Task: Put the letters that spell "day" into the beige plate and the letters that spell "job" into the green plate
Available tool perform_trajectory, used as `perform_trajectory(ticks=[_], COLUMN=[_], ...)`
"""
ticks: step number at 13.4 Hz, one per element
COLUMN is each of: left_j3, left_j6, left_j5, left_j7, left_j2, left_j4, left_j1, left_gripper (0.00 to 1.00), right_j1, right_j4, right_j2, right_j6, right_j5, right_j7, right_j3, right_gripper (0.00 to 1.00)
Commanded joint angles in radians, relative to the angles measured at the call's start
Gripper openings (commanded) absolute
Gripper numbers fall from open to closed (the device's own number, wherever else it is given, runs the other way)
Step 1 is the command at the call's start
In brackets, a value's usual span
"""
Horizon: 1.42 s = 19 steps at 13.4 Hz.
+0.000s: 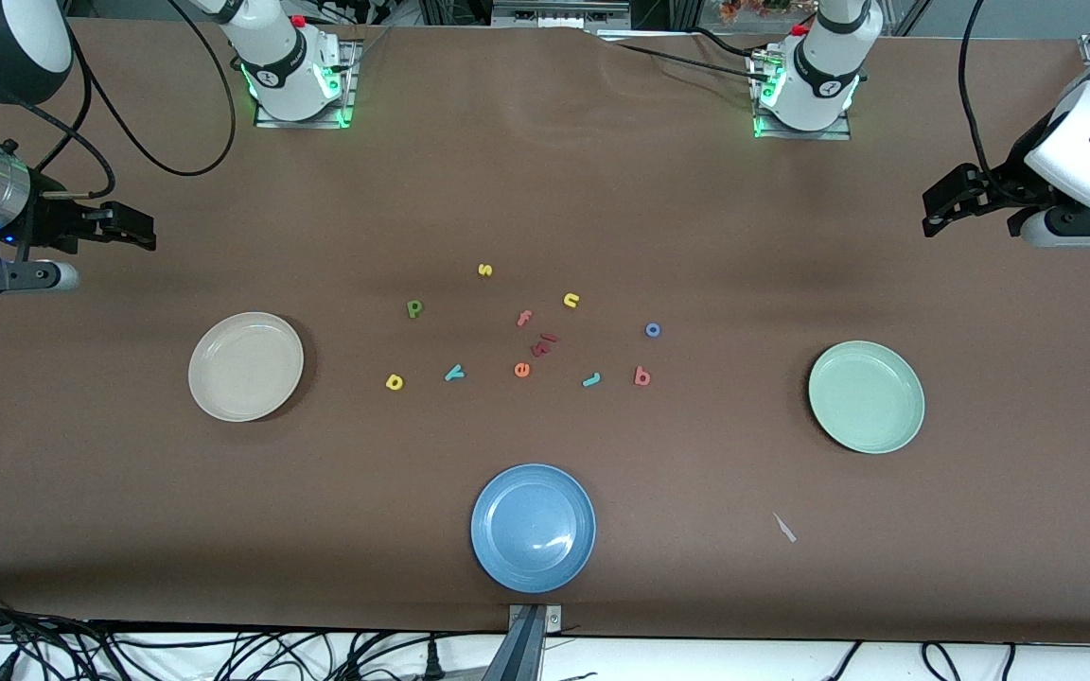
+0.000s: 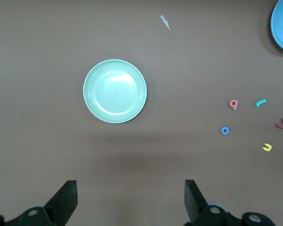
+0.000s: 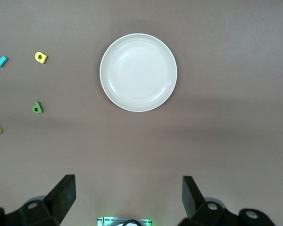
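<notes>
Nothing of the task is judged done: the round cream-beige plate (image 1: 245, 366) and the round pale mint-green plate (image 1: 866, 396) are both seen bare, and every foam letter is found on the brown table between them.

The right gripper (image 1: 133, 227) is held up in the air over the right arm's end of the table, its jaws spread wide and nothing grasped. The beige plate is seen below it and a little toward the table's middle; well apart from it the olive-green d (image 1: 413, 307), the yellow looped a (image 1: 395, 382) and the teal y (image 1: 453, 373) are spread past that plate.

The left gripper (image 1: 944, 203) is likewise held aloft over the left arm's end, jaws released and empty. The green plate is seen under its wrist camera, with the blue ring-shaped o (image 1: 653, 329), the pinkish-red b (image 1: 641, 376) and the teal hook-shaped j (image 1: 591, 380) lying farther toward the middle.

Six letters are left to be moved. The yellow s (image 1: 484, 270), yellow n (image 1: 571, 301), salmon f (image 1: 524, 318), orange e (image 1: 521, 370) and the round blue plate (image 1: 533, 528) are to be left alone.
</notes>
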<state>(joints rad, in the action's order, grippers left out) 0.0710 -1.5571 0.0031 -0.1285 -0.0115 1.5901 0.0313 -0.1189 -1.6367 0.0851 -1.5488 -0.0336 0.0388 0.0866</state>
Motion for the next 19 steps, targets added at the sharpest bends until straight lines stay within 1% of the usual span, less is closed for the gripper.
perform_trajectory(ticks=[1,14,15,17,19], left_j3=[0.003,0.003,0.003,0.003,0.007], left_j6=[0.025,0.025,0.026,0.045,0.049], left_j5=[-0.003,-0.011,-0.011,-0.011,-0.011], left_j7=[0.017,0.018,0.026,0.026,0.026], left_j2=[0.013,0.016,0.019,0.021,0.040], left_j4=[-0.033,-0.033,-0.035,-0.035,-0.035], left_j1=[-0.004,-0.004,-0.004,0.007,0.025], left_gripper=[1.00,1.00,1.00,1.00,1.00], right_j1=[0.005,0.004,0.002,-0.008,-0.037], right_j4=[0.006,0.006,0.008,0.012,0.009], right_j2=[0.001,-0.001,-0.001,-0.001,0.001], right_j6=[0.013,0.029,0.023,0.027,0.029], right_j5=[0.015,0.015,0.018,0.070,0.067], right_j7=[0.007,0.007,0.007,0.022,0.045], right_j3=[0.001,-0.001,-0.004,-0.008,-0.016], right_gripper=[1.00,1.00,1.00,1.00,1.00])
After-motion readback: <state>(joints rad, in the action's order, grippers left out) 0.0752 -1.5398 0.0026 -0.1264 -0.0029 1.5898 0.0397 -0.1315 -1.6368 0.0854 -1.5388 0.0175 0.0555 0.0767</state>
